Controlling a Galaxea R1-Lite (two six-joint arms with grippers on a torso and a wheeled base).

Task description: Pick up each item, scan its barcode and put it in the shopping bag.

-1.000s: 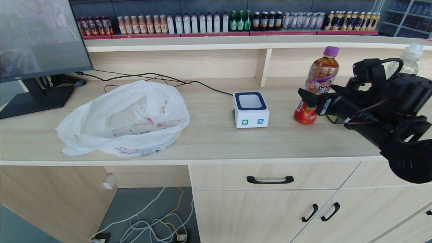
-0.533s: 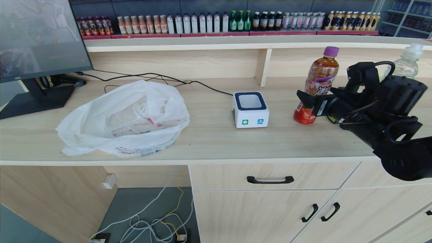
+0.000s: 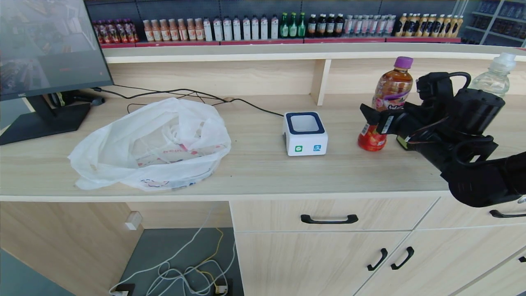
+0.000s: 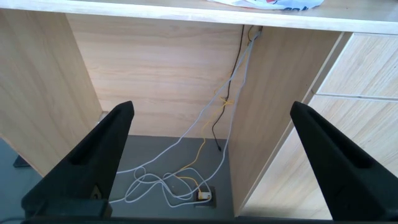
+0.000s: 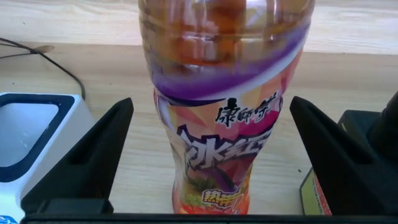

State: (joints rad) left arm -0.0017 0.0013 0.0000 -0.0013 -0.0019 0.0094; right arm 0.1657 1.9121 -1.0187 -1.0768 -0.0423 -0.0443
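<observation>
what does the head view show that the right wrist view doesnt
Head view: the white shopping bag lying left of the scanner, the monitor, a clear bottle behind the right arm, and the purple cap of the tea bottle.
Right wrist view: the right gripper open, with a finger on each side of the tea bottle and bare counter in the gaps.
Both: the tea bottle standing upright on the counter, with the scanner beside it.
</observation>
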